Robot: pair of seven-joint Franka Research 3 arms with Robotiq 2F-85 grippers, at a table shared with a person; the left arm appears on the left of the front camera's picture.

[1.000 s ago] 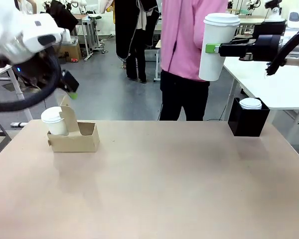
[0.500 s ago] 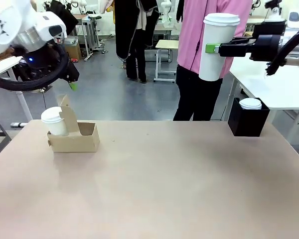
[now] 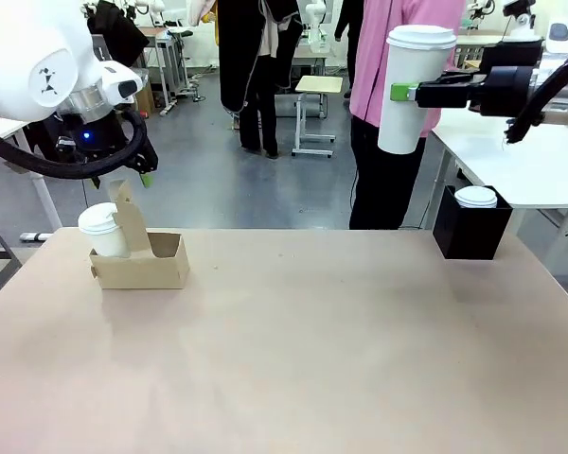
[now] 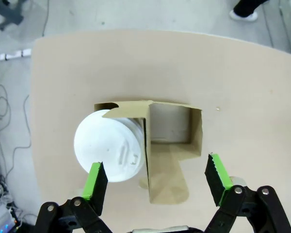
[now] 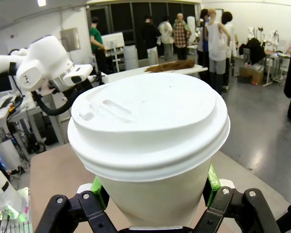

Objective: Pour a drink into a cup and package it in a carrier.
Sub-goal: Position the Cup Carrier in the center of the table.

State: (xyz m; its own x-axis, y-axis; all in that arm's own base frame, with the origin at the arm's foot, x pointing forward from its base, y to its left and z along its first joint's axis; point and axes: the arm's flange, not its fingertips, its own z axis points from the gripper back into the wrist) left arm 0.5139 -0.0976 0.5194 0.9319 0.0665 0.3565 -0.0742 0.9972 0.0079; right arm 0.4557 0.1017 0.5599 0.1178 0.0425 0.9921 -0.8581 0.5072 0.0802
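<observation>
High at the right, my right gripper (image 3: 404, 92) is shut on the cup (image 3: 409, 90), a tall white paper cup with a white lid, held upright well above the table. The right wrist view looks onto the cup (image 5: 150, 141) from close up, with the green pads (image 5: 100, 186) pressing its sides. The brown cardboard carrier (image 3: 140, 261) stands at the table's far left with a shorter white lidded cup (image 3: 101, 230) in its left slot. My left gripper (image 3: 137, 178) hangs open just above the carrier's handle. From above, the carrier (image 4: 170, 130) and that lidded cup (image 4: 110, 146) lie between my open fingers (image 4: 95, 182). The drink is out of view.
A black box (image 3: 470, 236) with another white lidded cup (image 3: 475, 197) inside stands at the table's far right edge. A person in a pink top (image 3: 383, 66) stands behind the table, other people farther back. A white table (image 3: 530, 161) lies to the right.
My left arm has swung down and right, so its gripper now hangs over the carrier. The person in pink has walked to the right. The right arm and cup have not moved.
</observation>
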